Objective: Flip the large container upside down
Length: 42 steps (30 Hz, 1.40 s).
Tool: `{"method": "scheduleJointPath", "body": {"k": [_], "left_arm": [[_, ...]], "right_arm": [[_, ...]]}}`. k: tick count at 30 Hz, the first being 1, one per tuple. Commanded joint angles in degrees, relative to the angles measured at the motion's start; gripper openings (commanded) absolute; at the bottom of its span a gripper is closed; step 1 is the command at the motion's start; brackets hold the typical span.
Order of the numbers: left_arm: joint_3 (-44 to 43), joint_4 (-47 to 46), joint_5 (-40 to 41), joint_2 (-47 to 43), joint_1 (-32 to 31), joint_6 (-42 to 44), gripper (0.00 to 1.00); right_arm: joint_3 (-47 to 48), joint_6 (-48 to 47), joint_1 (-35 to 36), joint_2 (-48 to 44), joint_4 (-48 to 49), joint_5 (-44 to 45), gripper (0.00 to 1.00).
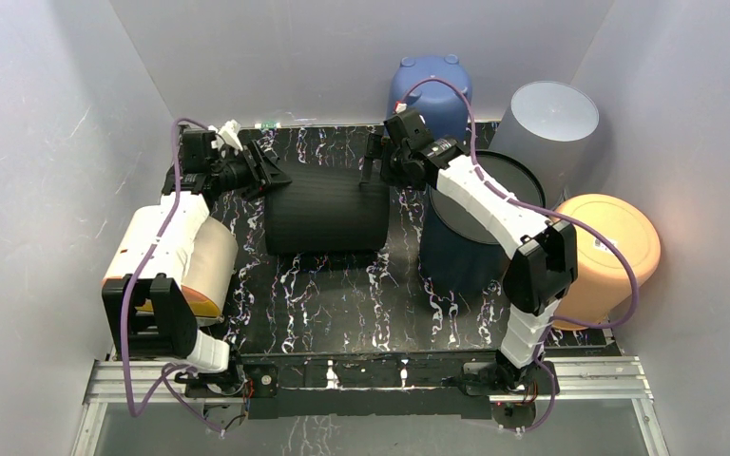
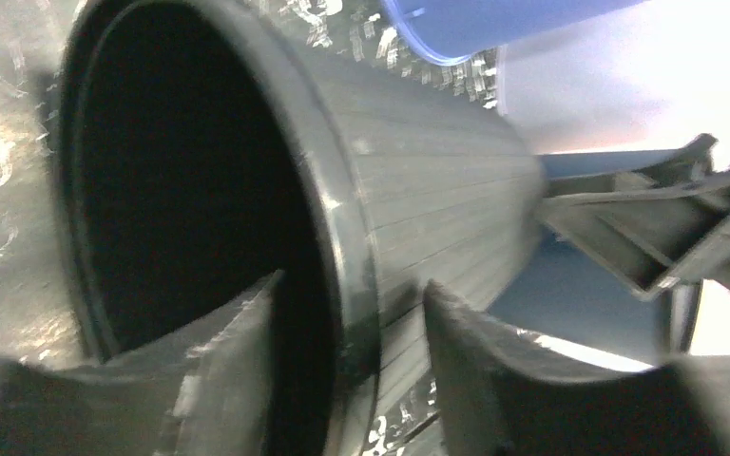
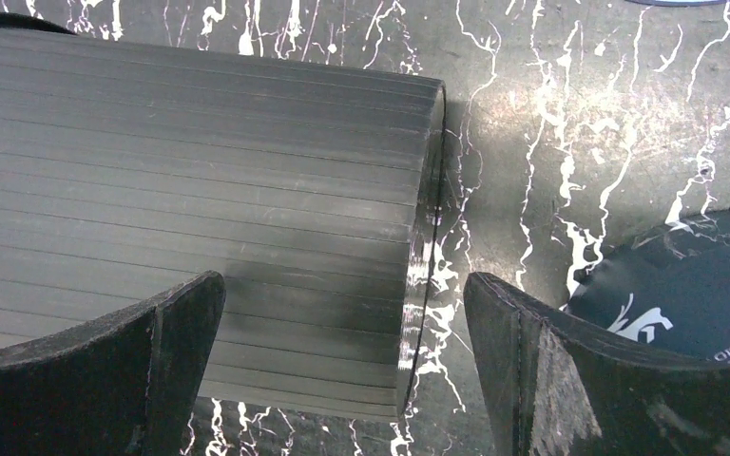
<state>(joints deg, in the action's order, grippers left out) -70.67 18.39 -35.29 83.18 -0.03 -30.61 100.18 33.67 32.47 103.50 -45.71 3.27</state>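
1. Bench [image 1: 342, 304]: black top with white marbled streaks, carrying every item below.

2. Large container [image 1: 326, 211]: black and round, its wall finely ribbed from end to end. It has a smooth, thicker band at the mouth and a dark interior. It lies on its side at the middle of the bench towards the far edge, mouth to my left and flat base to my right. The wall narrows slightly towards the base.

3. Navy bin [image 1: 456, 256]: stands upright just right of the large container, partly under my right arm.

4. Orange tub [image 1: 618, 247]: at the right edge.

5. Grey bucket [image 1: 547, 119]: tilted in the far right corner.

6. Blue drum [image 1: 430, 90]: against the back wall.

7. Beige tub [image 1: 211, 266]: on its side beneath my left arm.

8. Right claw [image 3: 344, 280]: spread wide with nothing in its grip. It hovers over the base end, one finger above the ribbed wall and the other past the base edge.

9. Left claw [image 2: 352, 283]: parted and straddling the mouth band, one finger inside the opening and one outside the wall. I cannot tell whether either finger touches the band.
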Motion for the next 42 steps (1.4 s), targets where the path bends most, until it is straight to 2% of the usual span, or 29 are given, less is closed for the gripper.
{"method": "scheduleJointPath", "body": {"k": [1,4,7,12,17,20,27,31,36,42], "left_arm": [[-1.2,8.1,7.0,0.8,-0.2,7.2,0.64],[-1.9,9.2,7.9,0.7,-0.2,8.0,0.72],[-2.8,10.6,8.7,0.3,-0.2,8.6,0.74],[-4.7,13.2,10.6,-2.1,-0.3,9.9,0.72],[-5.4,15.5,12.6,-4.5,-0.3,11.3,0.65],[-5.2,16.3,12.0,-4.5,-0.2,11.7,0.60],[-3.8,16.4,10.9,-4.5,-0.3,11.9,0.54],[-4.1,16.7,10.7,-4.5,-0.3,12.1,0.52],[-4.4,16.4,9.4,-4.5,-0.3,11.7,0.52],[-4.6,16.5,9.5,-4.5,-0.3,11.8,0.55]], "right_arm": [[2.3,1.2,0.0,0.3,2.6,0.2,0.98],[0.2,1.6,0.0,-0.3,4.8,-2.2,0.98],[-2.0,1.9,0.0,-0.9,6.7,-4.4,0.98],[-5.5,3.0,-0.3,-2.6,9.7,-6.6,0.98],[-8.5,3.9,-0.6,-4.7,12.7,-8.4,0.90],[-11.5,4.9,-1.1,-6.7,15.2,-9.8,0.79],[-14.7,6.4,-1.4,-11.1,18.3,-10.4,0.42],[-14.9,6.6,-1.4,-12.6,18.8,-10.0,0.22],[-13.6,7.1,-1.4,-12.5,18.8,-11.1,0.02],[-11.5,7.7,-1.4,-13.8,18.7,-11.9,0.00]]}}
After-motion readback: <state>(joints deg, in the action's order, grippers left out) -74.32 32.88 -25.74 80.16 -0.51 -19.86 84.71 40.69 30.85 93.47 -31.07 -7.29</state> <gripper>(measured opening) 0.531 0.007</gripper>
